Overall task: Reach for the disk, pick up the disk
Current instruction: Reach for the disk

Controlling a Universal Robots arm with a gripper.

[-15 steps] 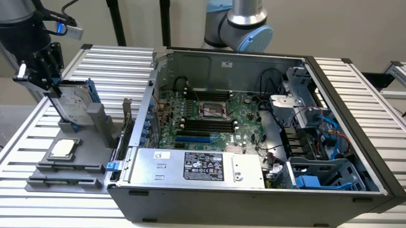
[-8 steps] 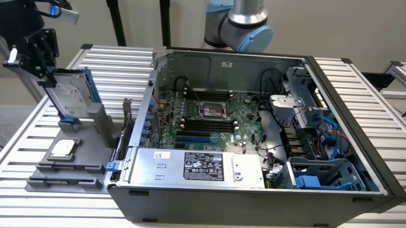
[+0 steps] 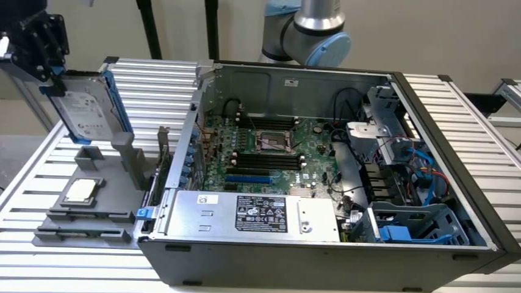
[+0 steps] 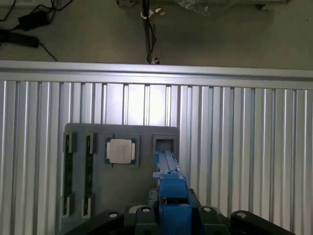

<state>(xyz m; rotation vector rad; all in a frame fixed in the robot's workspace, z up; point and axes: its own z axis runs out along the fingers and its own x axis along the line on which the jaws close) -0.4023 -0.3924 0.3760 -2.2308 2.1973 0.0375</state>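
The disk [image 3: 84, 110], a silver-grey drive with a white label in a blue bracket, hangs upright and slightly tilted at the exterior view's left. My gripper [image 3: 45, 58] is shut on its upper end. The disk's lower end is just above the upright slot [image 3: 88, 156] of the grey tray [image 3: 57, 235]. In the wrist view I see the disk [image 4: 171, 188] edge-on as a blue strip running from between my gripper [image 4: 171, 218] fingers toward the slot [image 4: 164, 144].
A small square silver chip [image 3: 82, 190] [image 4: 121, 150] lies in the tray [image 4: 142, 196]. An open computer case [image 3: 326, 256] with a silver power supply [image 3: 260, 213] fills the slatted aluminium table [image 3: 155, 79] to the exterior view's right.
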